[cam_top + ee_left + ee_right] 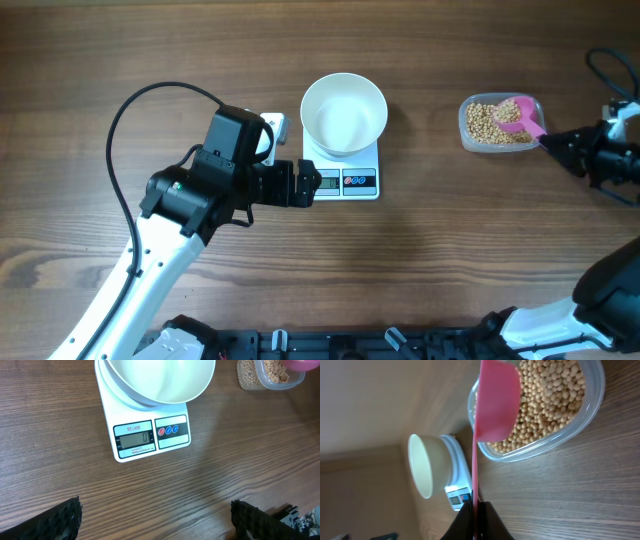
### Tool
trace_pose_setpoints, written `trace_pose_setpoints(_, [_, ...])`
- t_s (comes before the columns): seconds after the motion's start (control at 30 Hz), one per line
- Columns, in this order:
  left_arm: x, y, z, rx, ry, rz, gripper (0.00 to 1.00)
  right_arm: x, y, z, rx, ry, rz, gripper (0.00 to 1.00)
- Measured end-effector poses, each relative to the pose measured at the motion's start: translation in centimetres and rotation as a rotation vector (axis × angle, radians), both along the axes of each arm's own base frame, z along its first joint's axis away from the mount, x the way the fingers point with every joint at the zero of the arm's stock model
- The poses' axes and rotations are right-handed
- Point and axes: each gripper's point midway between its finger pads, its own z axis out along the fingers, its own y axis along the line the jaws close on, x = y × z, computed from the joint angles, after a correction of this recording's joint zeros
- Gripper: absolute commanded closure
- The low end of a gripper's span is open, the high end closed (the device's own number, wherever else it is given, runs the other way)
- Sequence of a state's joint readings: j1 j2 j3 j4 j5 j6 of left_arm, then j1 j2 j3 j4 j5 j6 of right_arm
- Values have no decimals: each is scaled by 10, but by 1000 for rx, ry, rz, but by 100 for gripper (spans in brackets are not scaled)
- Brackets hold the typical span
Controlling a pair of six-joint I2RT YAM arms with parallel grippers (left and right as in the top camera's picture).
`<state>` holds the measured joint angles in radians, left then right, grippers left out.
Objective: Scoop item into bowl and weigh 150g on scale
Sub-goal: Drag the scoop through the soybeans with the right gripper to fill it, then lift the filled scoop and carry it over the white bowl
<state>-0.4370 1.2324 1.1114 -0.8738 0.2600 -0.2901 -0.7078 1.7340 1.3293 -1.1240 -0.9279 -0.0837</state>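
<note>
Scoop (495,405) in right gripper (476,515), seemingly above beans (550,405); bowl (344,112) on scale (345,182).

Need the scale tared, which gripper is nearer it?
Left. The left gripper hovers beside the scale; the right gripper is far off at the bean container, fingers shut on the pink scoop.

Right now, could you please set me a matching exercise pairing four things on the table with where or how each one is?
Things:
1 bowl
2 beans
3 pink scoop
4 left hand

States:
A open, by the scale
B in the clear container
C gripped by the right hand
D empty, on the scale

Pairs: 1-D; 2-B; 3-C; 4-A
</note>
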Motion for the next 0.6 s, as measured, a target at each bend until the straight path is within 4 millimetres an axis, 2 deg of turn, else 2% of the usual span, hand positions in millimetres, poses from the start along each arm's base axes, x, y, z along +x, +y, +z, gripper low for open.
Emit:
trace_pose_setpoints(0.2, [0, 0, 0, 0, 0, 0, 0, -4, -1, 12, 59, -57, -3, 96])
trace_pose_setpoints(0.6, [0, 0, 0, 0, 0, 0, 0, 2, 13, 32, 164, -146, 17, 96])
